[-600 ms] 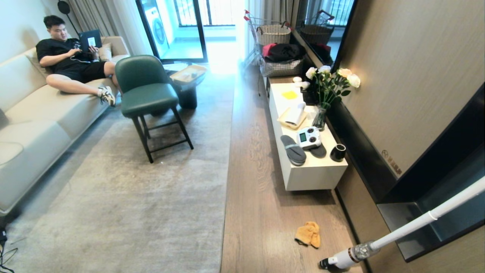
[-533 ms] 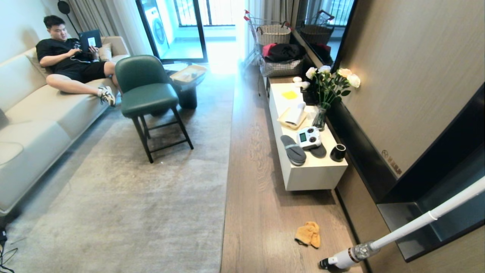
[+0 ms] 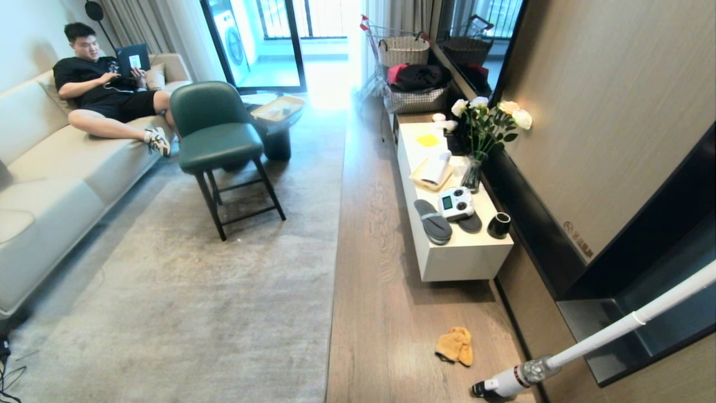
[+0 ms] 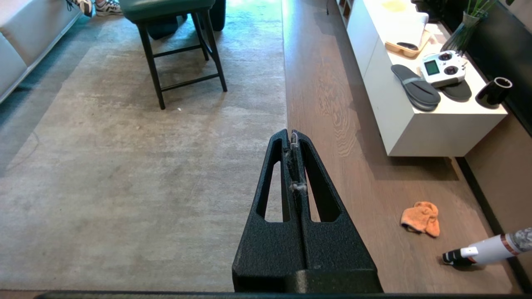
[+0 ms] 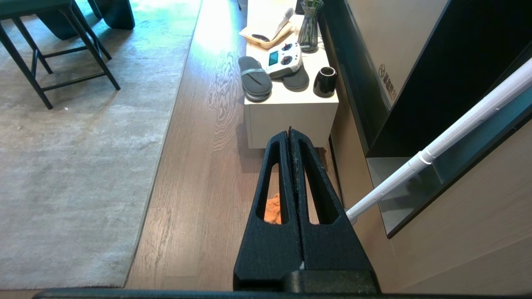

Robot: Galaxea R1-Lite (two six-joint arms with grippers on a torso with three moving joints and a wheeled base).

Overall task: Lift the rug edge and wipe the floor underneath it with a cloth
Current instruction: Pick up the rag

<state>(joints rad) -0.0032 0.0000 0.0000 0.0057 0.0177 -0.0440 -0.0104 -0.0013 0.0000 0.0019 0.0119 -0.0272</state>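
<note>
The pale grey rug lies flat, and its straight rug edge (image 3: pixel 334 268) runs up the room beside the brown plank floor (image 3: pixel 386 291). A small orange cloth (image 3: pixel 456 346) lies crumpled on the floor near the wall, well right of the rug edge. Neither arm shows in the head view. My left gripper (image 4: pixel 291 133) is shut and empty, high above the rug edge (image 4: pixel 285 83), with the cloth (image 4: pixel 420 218) off to its right. My right gripper (image 5: pixel 289 131) is shut and empty too, high above the floor, and the cloth (image 5: pixel 272 209) shows through a slot in its finger.
A low white cabinet (image 3: pixel 464 260) with slippers, a controller, a black cup and a vase stands along the wall beyond the cloth. A white stick vacuum (image 3: pixel 559 361) leans just right of the cloth. A green chair (image 3: pixel 218 140) stands on the rug; a person (image 3: pixel 100 95) sits on the sofa.
</note>
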